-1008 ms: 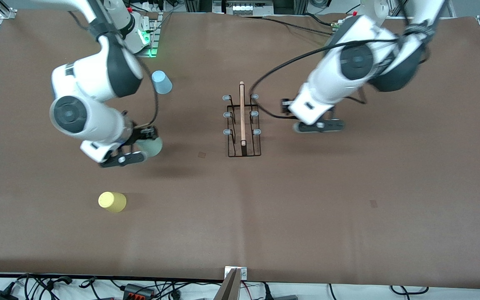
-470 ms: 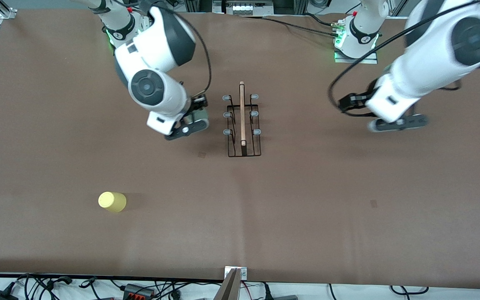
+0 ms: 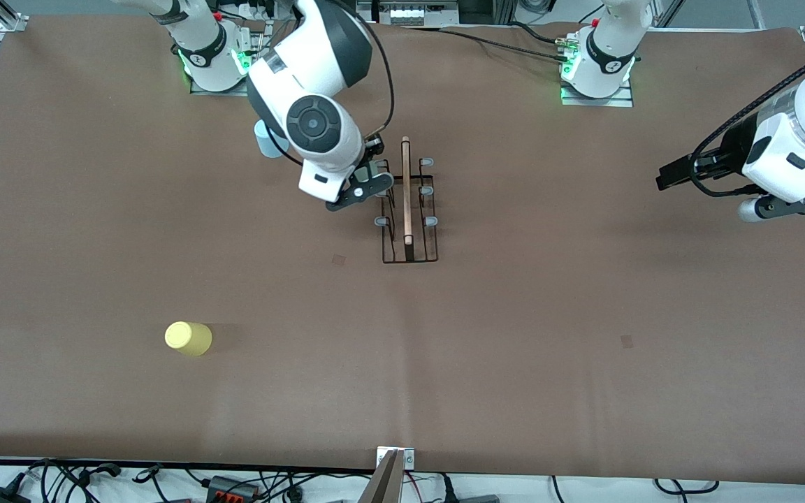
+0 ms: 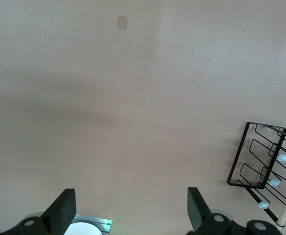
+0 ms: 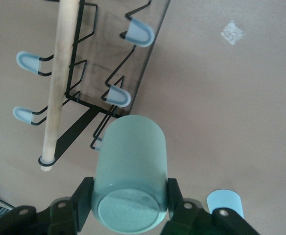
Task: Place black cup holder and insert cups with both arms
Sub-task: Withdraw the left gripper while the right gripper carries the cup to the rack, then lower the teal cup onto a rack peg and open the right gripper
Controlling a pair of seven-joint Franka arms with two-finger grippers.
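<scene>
The black cup holder (image 3: 408,209) stands mid-table, its wooden rod (image 5: 59,83) on top. My right gripper (image 3: 360,190) hangs over the holder's peg row toward the right arm's end. In the right wrist view this gripper (image 5: 130,198) is shut on the mint green cup (image 5: 131,166). The cup's mouth points at a light-blue-tipped peg (image 5: 99,143); I cannot tell whether they touch. The light blue cup (image 3: 268,142) stands partly hidden by the right arm. The yellow cup (image 3: 188,338) lies nearer the front camera. My left gripper (image 3: 790,205) is open and empty (image 4: 130,210) over bare table.
The brown mat (image 3: 514,349) covers the whole table. The arm bases (image 3: 595,66) stand along the edge farthest from the front camera. Cables and plugs (image 3: 228,485) lie along the nearest edge. The holder (image 4: 265,161) shows at the rim of the left wrist view.
My right arm carried the mint green cup from the right arm's end of the table to the holder. My left gripper opened and swung away from the holder toward the left arm's end.
</scene>
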